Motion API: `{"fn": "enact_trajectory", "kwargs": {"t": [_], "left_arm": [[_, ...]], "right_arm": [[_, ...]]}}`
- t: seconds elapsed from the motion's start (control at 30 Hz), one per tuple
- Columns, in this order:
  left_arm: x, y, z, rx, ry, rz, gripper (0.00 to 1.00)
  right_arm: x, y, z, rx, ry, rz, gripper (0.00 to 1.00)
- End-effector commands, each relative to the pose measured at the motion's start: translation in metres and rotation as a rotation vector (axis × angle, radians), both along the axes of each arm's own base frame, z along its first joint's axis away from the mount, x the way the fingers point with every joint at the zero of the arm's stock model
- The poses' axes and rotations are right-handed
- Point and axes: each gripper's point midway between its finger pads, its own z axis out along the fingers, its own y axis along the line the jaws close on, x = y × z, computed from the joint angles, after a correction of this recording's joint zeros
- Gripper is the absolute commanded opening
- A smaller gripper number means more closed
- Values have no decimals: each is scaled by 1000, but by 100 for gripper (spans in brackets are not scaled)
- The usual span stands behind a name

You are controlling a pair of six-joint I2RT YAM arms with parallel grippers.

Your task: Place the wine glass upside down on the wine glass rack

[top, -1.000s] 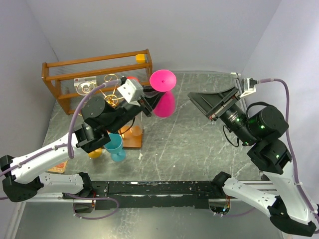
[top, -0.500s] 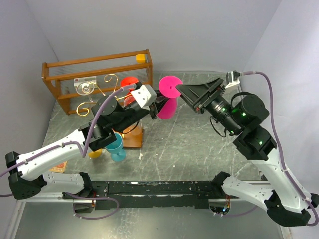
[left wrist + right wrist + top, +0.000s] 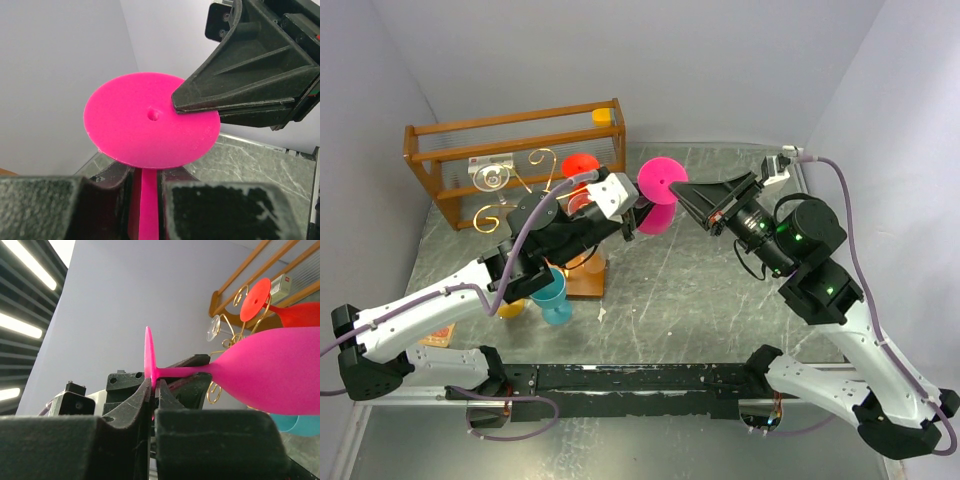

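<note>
Tools number two, both on the one pink wine glass [image 3: 658,190], aloft just right of the wine glass rack [image 3: 542,157]: left tool [image 3: 640,207] clamped round its stem, right tool [image 3: 682,188] pinched on its foot. One red glass [image 3: 580,168] hangs on the rack; one teal glass [image 3: 552,295] sits beside its base.

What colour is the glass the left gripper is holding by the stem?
The glass is bright pink all over; the right wrist view shows it best.
</note>
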Motion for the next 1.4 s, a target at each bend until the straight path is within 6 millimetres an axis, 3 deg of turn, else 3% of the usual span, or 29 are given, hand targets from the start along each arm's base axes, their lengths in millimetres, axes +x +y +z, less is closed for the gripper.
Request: {"fn": "enact_trajectory", "kwargs": {"t": [0.0, 0.17, 0.37, 0.5, 0.63, 0.87, 1.07, 1.37], "left_arm": [[-12, 0, 13, -59, 35, -56, 26], [-27, 0, 7, -76, 175, -128, 61], [-47, 7, -6, -212, 417, -209, 71], [-49, 17, 2, -358, 608, -211, 76], [-53, 21, 14, -450, 757, -224, 78], [-61, 25, 35, -544, 821, -292, 78], [-45, 34, 31, -599, 874, -185, 71], [-45, 31, 32, -617, 910, -197, 58]], "right_arm": [[3, -6, 5, 19, -1, -31, 0], [4, -18, 11, 6, -38, -89, 0], [3, -23, 9, -36, -85, -116, 0], [-3, -25, 12, -55, -128, -108, 0], [-8, -27, 9, -74, -152, -99, 0], [-20, -19, 3, -100, -187, -22, 0], [-28, -8, -4, -106, -185, 54, 0], [-33, -4, -12, -137, -176, 94, 0]]}}
